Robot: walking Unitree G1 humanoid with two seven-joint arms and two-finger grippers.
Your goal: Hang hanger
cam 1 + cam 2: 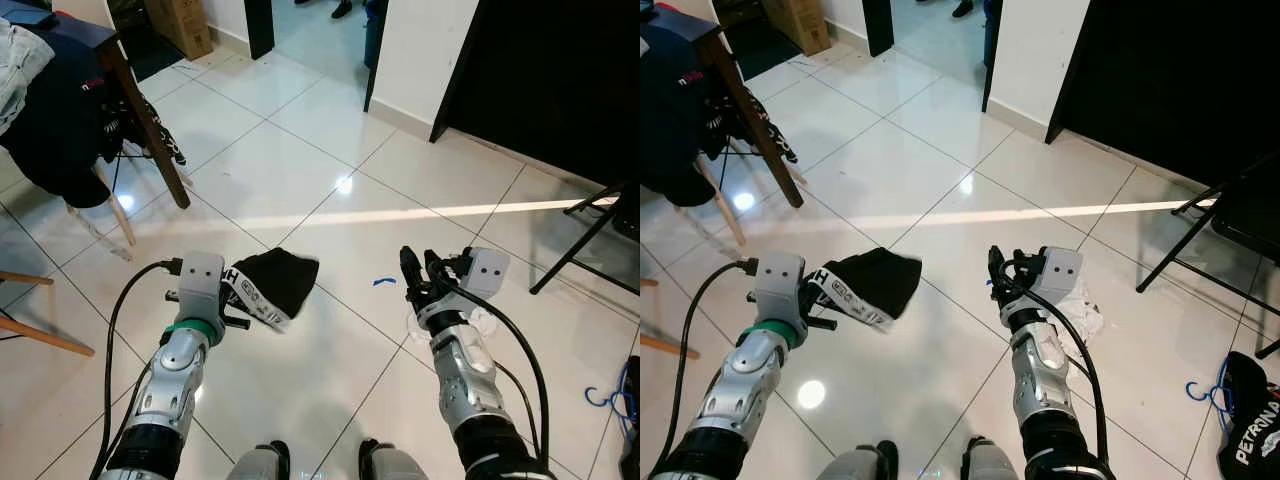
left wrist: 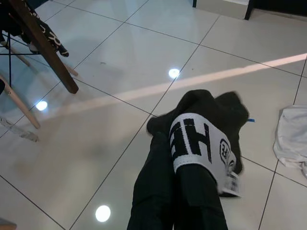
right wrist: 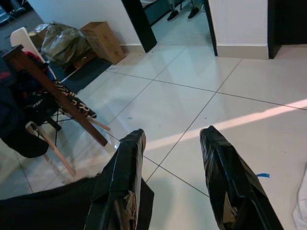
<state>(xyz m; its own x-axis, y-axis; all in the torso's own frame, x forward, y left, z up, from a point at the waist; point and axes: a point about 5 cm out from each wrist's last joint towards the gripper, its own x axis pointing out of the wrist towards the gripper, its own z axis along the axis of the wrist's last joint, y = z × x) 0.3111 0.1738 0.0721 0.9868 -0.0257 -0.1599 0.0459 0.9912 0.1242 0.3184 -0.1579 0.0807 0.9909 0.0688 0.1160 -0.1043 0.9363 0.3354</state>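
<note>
A black garment (image 1: pixel 278 280) with a white printed waistband (image 2: pixel 194 143) hangs well above the tiled floor. My left gripper (image 1: pixel 238 308) is shut on it at the band, and its black fingers (image 2: pixel 163 201) lie under the fabric in the left wrist view. My right gripper (image 1: pixel 417 268) is raised at about the same height to the right, open, with nothing between its fingers (image 3: pixel 122 172). The garment's edge (image 3: pixel 57 206) appears low in the right wrist view.
A white cloth (image 1: pixel 1080 305) lies on the floor under my right arm. A wooden table leg (image 1: pixel 150 130) and a chair draped in dark clothes (image 1: pixel 55 120) stand at the left. A black metal frame (image 1: pixel 585 235), a blue hanger (image 1: pixel 610 395) and another black garment are at the right.
</note>
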